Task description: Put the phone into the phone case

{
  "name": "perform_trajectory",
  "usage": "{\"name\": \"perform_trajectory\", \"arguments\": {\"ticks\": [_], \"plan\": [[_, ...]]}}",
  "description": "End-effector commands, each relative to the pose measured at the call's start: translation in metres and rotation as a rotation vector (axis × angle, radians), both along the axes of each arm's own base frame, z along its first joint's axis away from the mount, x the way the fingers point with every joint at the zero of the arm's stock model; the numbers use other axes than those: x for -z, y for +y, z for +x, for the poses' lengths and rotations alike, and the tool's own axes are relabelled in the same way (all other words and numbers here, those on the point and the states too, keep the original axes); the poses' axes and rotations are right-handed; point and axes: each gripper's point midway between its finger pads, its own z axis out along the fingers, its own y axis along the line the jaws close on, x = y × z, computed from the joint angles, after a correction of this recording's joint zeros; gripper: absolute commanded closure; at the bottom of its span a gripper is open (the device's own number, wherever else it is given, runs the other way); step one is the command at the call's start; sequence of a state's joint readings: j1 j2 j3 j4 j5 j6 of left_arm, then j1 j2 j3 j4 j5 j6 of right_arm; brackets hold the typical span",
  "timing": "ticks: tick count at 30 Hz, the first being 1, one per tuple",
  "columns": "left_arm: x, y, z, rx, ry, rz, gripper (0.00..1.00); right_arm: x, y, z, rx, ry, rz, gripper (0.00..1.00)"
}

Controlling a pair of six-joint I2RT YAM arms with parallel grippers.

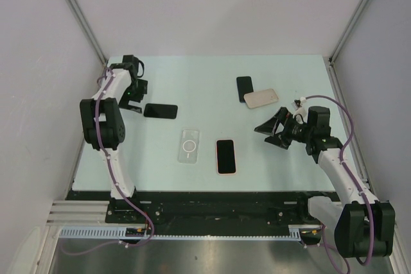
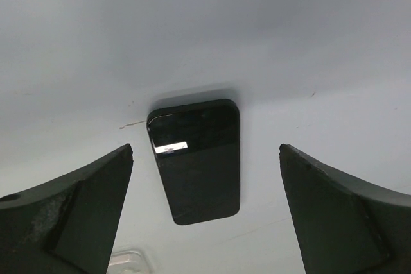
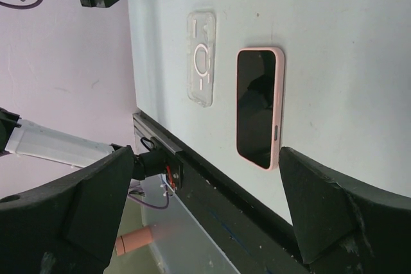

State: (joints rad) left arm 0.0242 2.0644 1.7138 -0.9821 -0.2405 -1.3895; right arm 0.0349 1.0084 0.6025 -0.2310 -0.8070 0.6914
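- Top view: the left jaws and right jaws both stand open and empty. The left jaws, at upper left, sit just beside the black phone (image 1: 160,111). The clear phone case (image 1: 189,145) lies mid-worktop (image 1: 192,75), with a pink-cased phone (image 1: 225,156) just right of it.
- Left wrist view: the black phone (image 2: 198,160) lies flat at centre, untouched between the wide jaws.
- Right wrist view: the spread jaws frame the pink-cased phone (image 3: 259,107) and the clear phone case (image 3: 201,57).

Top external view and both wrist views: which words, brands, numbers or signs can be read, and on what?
None can be read.
clear case: a white ring and bar, no letters.
black phone: dark screen, glare only.
pink-edged phone: dark screen, blank.
far phone and beige case: too small to tell.
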Motion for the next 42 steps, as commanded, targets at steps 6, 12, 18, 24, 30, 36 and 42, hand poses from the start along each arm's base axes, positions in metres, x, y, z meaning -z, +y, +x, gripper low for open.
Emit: {"name": "perform_trajectory", "arguments": {"ticks": [6, 12, 18, 24, 30, 36, 42], "plan": [[0.009, -0.004, -0.002, -0.084, 0.109, -0.031, 0.0, -0.004, -0.004, 0.014, 0.01, -0.028, -0.032, 0.0], [0.018, -0.007, -0.004, -0.087, 0.126, -0.027, 0.0, -0.003, -0.004, 0.015, 0.008, -0.03, -0.039, 0.0], [0.029, -0.016, 0.008, -0.056, 0.106, -0.07, 0.0, -0.002, -0.004, 0.014, 0.0, -0.034, -0.041, 0.0], [0.036, -0.018, 0.013, -0.047, 0.112, -0.073, 0.0, 0.0, -0.006, 0.014, 0.002, -0.03, -0.046, 0.0], [0.046, -0.02, 0.002, -0.074, 0.163, -0.084, 0.04, 0.001, -0.008, 0.016, 0.014, -0.026, -0.05, 0.0], [0.051, -0.021, -0.013, -0.095, 0.219, -0.086, 0.14, 0.002, -0.008, 0.014, 0.016, -0.021, -0.06, 0.0], [0.039, -0.014, -0.015, -0.047, 0.202, -0.044, 0.3, -0.003, -0.008, 0.01, 0.015, -0.042, -0.071, 0.0]]}}
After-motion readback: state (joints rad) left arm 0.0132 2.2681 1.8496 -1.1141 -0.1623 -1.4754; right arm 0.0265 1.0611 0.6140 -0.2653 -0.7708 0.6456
